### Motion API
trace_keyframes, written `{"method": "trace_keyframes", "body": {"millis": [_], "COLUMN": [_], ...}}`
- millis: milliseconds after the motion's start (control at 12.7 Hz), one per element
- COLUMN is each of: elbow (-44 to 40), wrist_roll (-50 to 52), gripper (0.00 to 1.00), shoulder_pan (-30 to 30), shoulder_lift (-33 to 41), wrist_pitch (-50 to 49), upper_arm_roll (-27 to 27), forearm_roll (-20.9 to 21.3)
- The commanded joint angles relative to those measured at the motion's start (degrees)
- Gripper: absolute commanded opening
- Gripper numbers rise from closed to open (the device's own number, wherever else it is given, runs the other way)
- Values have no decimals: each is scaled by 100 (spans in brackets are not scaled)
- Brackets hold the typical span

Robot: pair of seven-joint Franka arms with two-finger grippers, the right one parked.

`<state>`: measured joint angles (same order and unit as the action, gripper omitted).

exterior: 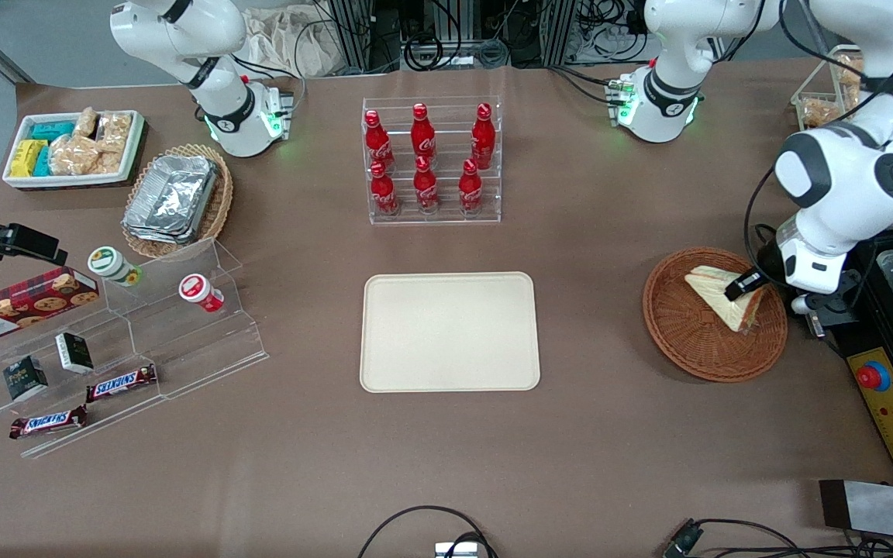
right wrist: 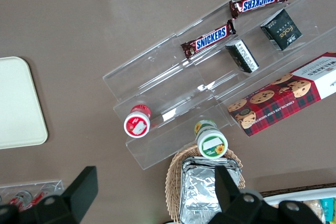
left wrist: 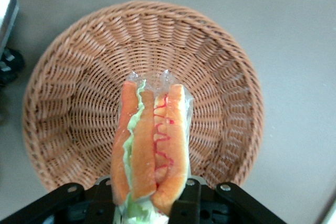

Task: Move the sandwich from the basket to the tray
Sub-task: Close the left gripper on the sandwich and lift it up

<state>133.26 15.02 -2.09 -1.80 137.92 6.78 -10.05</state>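
The sandwich (exterior: 719, 295), a wrapped wedge with pale bread and orange, red and green layers, stands on edge over the round reddish-brown basket (exterior: 687, 341). My left gripper (exterior: 747, 293) is shut on the end of it nearest the working arm's end of the table. In the left wrist view the black fingers (left wrist: 187, 203) press both sides of the sandwich (left wrist: 152, 145), with the basket (left wrist: 68, 87) beneath; I cannot tell whether it still touches the weave. The cream tray (exterior: 449, 331) lies flat mid-table, beside the basket toward the parked arm's end.
A clear rack of red bottles (exterior: 431, 159) stands farther from the front camera than the tray. A yellow box with a red stop button (exterior: 884, 403) and black equipment sit beside the basket at the working arm's end. Snack stands (exterior: 129, 349) occupy the parked arm's end.
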Motion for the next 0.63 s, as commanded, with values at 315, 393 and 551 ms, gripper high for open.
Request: {"method": "trace_keyframes", "body": {"millis": [315,393,551], "elbow": [-1573,-1688,-1882], "wrist_roll": [-8,-8,-8], "gripper": [16,16,18], "shoulder_pan": [-46,-46,-46], "shoulder_lift": [215,215,206], "wrist_pitch": [-2013,-2136,-2321], "upper_arm_roll": [-404,-570,-904], "forearm_roll": [661,819,978]}}
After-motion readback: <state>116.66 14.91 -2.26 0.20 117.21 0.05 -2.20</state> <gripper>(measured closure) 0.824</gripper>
